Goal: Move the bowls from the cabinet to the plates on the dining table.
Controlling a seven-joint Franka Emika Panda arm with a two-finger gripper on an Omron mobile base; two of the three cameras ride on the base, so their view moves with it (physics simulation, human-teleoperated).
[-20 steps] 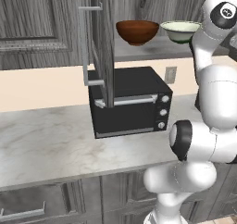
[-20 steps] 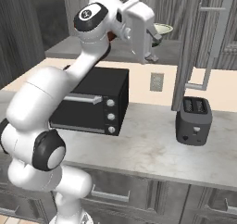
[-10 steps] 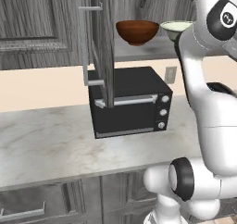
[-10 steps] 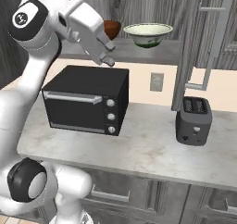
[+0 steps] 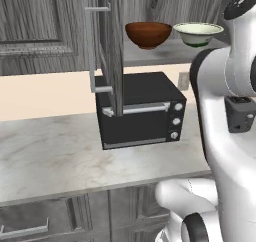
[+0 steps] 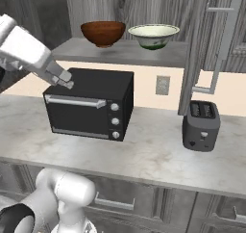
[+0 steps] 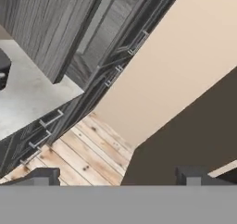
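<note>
Tool point(image 6: 68, 81) spread empty in front of counter, bowls point(image 6: 103, 32) shelved

Even, soft rendered light brightens every view without glare, the open cabinet point(image 6: 144, 6) interior darkening toward twelve o'clock, faint shadow under the toaster oven point(image 6: 89, 104), and slight overall softness.

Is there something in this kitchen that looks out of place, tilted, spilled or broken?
Nothing stands out. The glossy reddish-brown wooden bowl and the pale cream-green bowl sit upright on the open dark grey cabinet's shelf, apart from each other.
</note>
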